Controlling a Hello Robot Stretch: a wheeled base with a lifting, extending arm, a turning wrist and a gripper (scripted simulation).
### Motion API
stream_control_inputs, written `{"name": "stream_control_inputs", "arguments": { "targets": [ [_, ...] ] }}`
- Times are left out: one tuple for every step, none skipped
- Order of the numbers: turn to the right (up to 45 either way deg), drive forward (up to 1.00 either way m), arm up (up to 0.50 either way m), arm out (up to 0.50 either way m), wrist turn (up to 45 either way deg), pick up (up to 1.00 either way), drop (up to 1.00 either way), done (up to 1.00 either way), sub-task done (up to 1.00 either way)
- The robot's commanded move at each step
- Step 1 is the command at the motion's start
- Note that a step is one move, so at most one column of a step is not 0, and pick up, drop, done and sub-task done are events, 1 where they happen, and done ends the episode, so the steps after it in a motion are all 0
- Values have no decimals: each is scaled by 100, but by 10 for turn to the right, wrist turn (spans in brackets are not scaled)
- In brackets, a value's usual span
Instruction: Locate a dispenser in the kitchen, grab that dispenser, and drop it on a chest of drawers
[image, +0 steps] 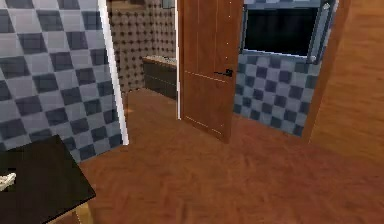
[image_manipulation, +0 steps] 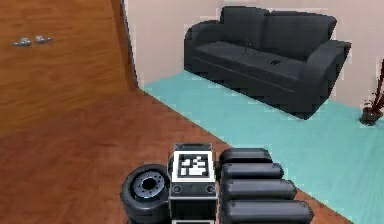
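Ahead of me the light falls soft and even across the wooden floor (image: 250, 170), and the room past the open door (image: 205, 65) sits dimmer. Upright edges lean at the forward view's right side. Out to my arm side it's brighter, with a pale wall (image_manipulation: 160, 30) glowing behind the dark sofa (image_manipulation: 265, 50)

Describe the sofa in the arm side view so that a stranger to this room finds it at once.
In the arm side view, find the pale wall, then the teal rug below it. The sofa stands at the rug's far edge. It is near black and thickly cushioned, unlike the brown wooden door at the left.
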Motion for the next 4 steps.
{"name": "stream_control_inputs", "arguments": {
  "targets": [
    [-90,0,0,0,0,0,0,0,0],
    [0,85,0,0,0,0,0,0,0],
    [0,100,0,0,0,0,0,0,0],
    [0,55,0,0,0,0,0,0,0]
  ]
}}
